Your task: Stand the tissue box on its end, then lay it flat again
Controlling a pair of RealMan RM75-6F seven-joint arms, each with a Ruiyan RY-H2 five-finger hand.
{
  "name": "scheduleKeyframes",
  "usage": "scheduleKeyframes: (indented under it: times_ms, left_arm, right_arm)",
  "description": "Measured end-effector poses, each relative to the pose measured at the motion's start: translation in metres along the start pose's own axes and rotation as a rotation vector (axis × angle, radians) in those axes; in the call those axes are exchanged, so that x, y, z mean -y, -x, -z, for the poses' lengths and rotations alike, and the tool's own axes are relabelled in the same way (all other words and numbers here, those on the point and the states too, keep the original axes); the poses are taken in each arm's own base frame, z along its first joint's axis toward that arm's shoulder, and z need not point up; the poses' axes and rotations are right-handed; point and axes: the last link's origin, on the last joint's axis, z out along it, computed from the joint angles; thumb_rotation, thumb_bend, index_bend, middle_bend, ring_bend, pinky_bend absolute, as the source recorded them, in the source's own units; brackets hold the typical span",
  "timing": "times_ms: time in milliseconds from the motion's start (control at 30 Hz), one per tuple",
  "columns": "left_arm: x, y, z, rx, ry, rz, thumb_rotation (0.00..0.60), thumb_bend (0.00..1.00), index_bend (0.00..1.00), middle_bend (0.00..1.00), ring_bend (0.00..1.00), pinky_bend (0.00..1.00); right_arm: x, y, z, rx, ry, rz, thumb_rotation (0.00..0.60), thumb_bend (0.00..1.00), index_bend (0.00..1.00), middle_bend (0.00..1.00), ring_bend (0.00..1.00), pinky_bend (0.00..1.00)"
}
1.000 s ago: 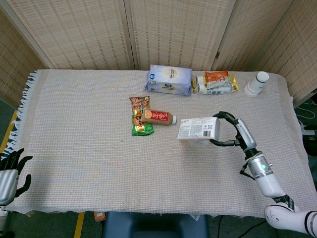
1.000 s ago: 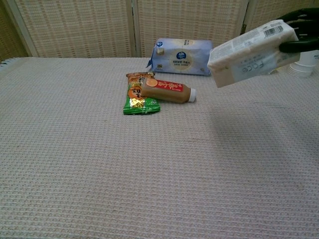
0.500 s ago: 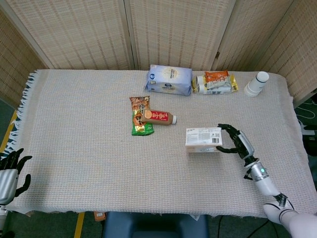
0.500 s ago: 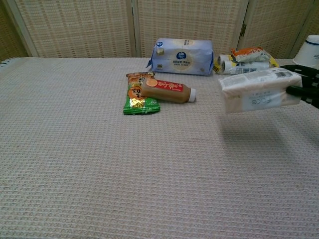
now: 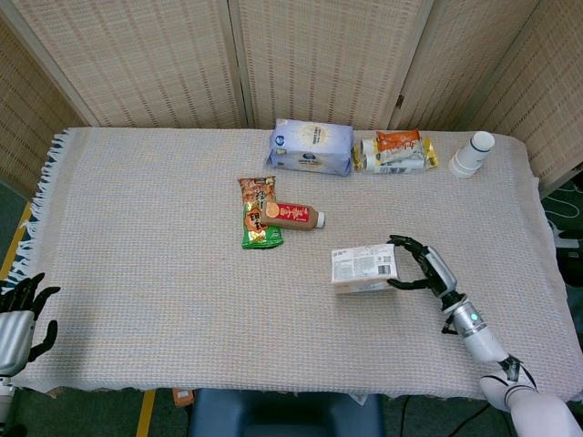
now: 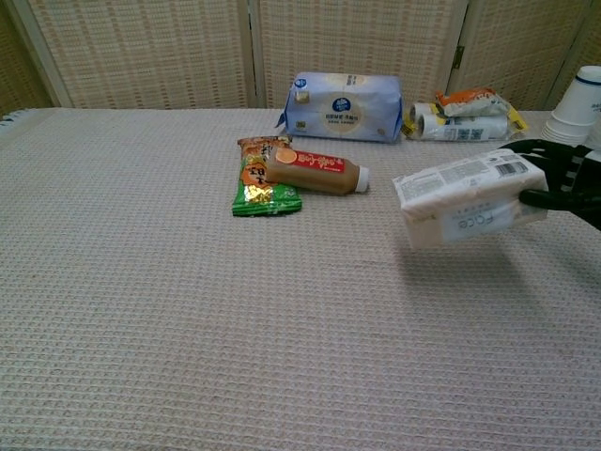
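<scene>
Head view shows my right hand (image 5: 421, 266) gripping the tissue box (image 5: 364, 268) by its right end, fingers on the far side and thumb on the near side. I see the box lying lengthwise, right of the table's middle, its printed face up. In the chest view the box (image 6: 467, 198) sits tilted, its left end lower and a shadow on the cloth beneath it; I cannot tell whether that end touches the table (image 5: 164, 264). My left hand (image 5: 20, 314) hangs off the near left corner of the table, fingers spread and holding nothing. Farther back, a brown bottle (image 5: 293, 215) lies across a snack packet (image 5: 259, 213), and a blue tissue pack (image 5: 311, 147), a bundle of wrapped packs (image 5: 394, 151) and stacked paper cups (image 5: 472, 154) line the far edge.
</scene>
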Motion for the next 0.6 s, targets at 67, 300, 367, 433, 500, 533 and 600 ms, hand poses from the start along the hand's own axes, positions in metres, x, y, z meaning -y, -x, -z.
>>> scheduleKeyframes:
  times_ms: [67, 300, 367, 433, 500, 533, 600]
  left_arm:
    - [0.0, 0.0, 0.0, 0.001, 0.0, 0.0, 0.6, 0.5, 0.23, 0.0, 0.0, 0.12]
    - [-0.001, 0.002, 0.0, 0.01, 0.0, -0.007, 0.6, 0.5, 0.23, 0.0, 0.0, 0.12]
    - [-0.001, 0.002, 0.0, 0.011, -0.002, -0.008, 0.6, 0.5, 0.23, 0.0, 0.0, 0.12]
    - [-0.001, 0.002, -0.001, 0.012, -0.003, -0.008, 0.6, 0.5, 0.23, 0.0, 0.0, 0.12]
    - [-0.001, 0.002, 0.0, 0.011, -0.003, -0.007, 0.6, 0.5, 0.23, 0.0, 0.0, 0.12]
    - [-0.001, 0.002, 0.0, 0.011, -0.002, -0.007, 0.6, 0.5, 0.23, 0.0, 0.0, 0.12]
    - [-0.001, 0.002, 0.0, 0.011, -0.001, -0.006, 0.6, 0.5, 0.23, 0.0, 0.0, 0.12]
  right_arm:
    - [0.001, -0.002, 0.001, -0.011, -0.007, 0.044, 0.6, 0.18, 0.47, 0.44, 0.32, 0.0]
    - [-0.002, -0.008, 0.008, -0.052, 0.017, 0.143, 0.6, 0.18, 0.47, 0.44, 0.32, 0.0]
    - [-0.004, -0.009, 0.009, -0.06, 0.029, 0.158, 0.6, 0.18, 0.47, 0.44, 0.32, 0.0]
    - [-0.005, -0.01, 0.009, -0.065, 0.04, 0.175, 0.6, 0.18, 0.47, 0.44, 0.32, 0.0]
    - [-0.007, -0.011, 0.009, -0.067, 0.059, 0.199, 0.6, 0.18, 0.47, 0.44, 0.32, 0.0]
    - [-0.008, -0.011, 0.009, -0.067, 0.068, 0.208, 0.6, 0.18, 0.47, 0.44, 0.32, 0.0]
    - [-0.01, -0.012, 0.009, -0.062, 0.091, 0.223, 0.6, 0.18, 0.47, 0.44, 0.32, 0.0]
